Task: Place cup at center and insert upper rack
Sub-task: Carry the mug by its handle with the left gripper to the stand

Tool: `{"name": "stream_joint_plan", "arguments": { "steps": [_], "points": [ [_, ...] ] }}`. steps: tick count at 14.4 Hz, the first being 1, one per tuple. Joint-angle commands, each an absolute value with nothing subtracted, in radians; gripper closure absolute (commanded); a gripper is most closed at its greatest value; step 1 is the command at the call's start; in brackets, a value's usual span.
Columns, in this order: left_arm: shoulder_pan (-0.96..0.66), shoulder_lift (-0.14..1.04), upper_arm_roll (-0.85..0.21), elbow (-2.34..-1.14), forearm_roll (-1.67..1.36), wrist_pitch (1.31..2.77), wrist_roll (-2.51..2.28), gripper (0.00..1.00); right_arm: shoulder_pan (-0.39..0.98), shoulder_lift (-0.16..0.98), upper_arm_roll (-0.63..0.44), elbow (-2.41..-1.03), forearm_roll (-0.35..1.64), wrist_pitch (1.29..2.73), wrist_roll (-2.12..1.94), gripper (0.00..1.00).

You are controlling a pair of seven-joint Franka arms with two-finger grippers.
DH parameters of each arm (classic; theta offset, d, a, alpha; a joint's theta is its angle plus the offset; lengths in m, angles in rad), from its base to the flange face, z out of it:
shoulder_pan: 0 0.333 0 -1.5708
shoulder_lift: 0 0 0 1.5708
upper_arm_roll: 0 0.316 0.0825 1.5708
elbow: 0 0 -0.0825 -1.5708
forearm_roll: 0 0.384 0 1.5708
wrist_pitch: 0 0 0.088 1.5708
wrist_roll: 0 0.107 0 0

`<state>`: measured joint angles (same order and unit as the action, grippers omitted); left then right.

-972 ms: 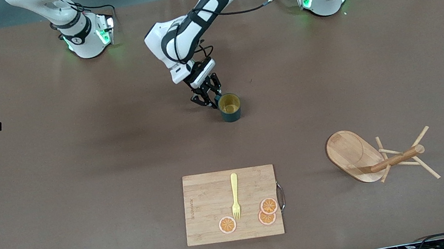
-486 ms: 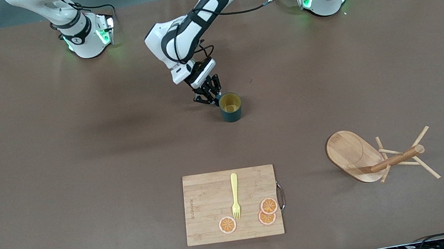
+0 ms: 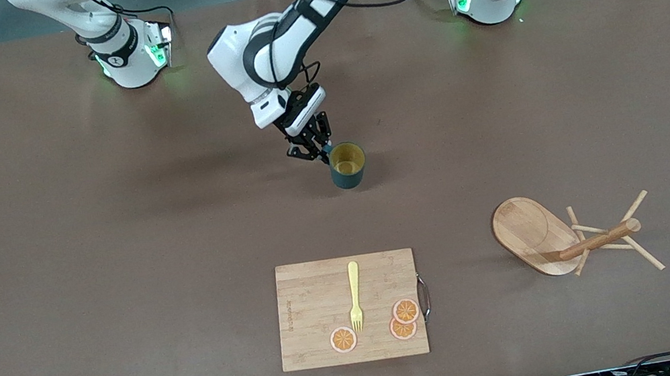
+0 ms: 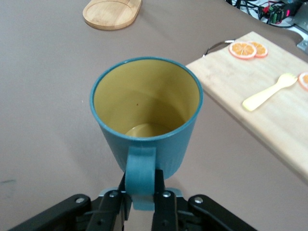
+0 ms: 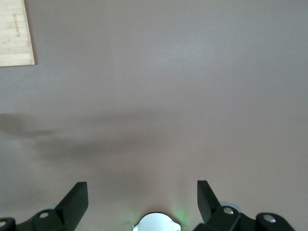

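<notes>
At the cup (image 4: pixel 146 122) handle, my left gripper (image 4: pixel 143 198) fingers pinch it; upper rack (image 3: pixel 564 238) stands upright nearer the camera; right gripper (image 5: pixel 142 202) waits open.

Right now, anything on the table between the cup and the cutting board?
Nothing: the front view shows only bare brown table between the cup, held at its handle by the left end effector, and the cutting board nearer the camera.
</notes>
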<state>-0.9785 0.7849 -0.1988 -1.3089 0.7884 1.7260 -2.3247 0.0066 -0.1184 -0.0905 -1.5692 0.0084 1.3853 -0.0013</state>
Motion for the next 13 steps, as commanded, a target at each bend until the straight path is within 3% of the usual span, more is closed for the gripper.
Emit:
{"name": "stream_joint_plan", "arguments": {
  "steps": [1, 8, 13],
  "points": [
    [-0.905, 0.643, -0.201, -1.338, 0.660, 1.713, -2.232, 0.96, -0.002, -0.153, -0.086, -1.612, -0.005, 1.407, -0.015, 0.00],
    [-0.643, 0.431, -0.209, -1.338, 0.352, 1.733, -2.004, 0.98, 0.002, -0.150, -0.084, -1.614, -0.003, 1.405, -0.015, 0.00],
    [-0.413, 0.347, -0.210, -1.341, 0.085, 1.738, -1.775, 0.98, 0.006, -0.150, -0.081, -1.614, -0.003, 1.405, -0.015, 0.00]
  ]
}}
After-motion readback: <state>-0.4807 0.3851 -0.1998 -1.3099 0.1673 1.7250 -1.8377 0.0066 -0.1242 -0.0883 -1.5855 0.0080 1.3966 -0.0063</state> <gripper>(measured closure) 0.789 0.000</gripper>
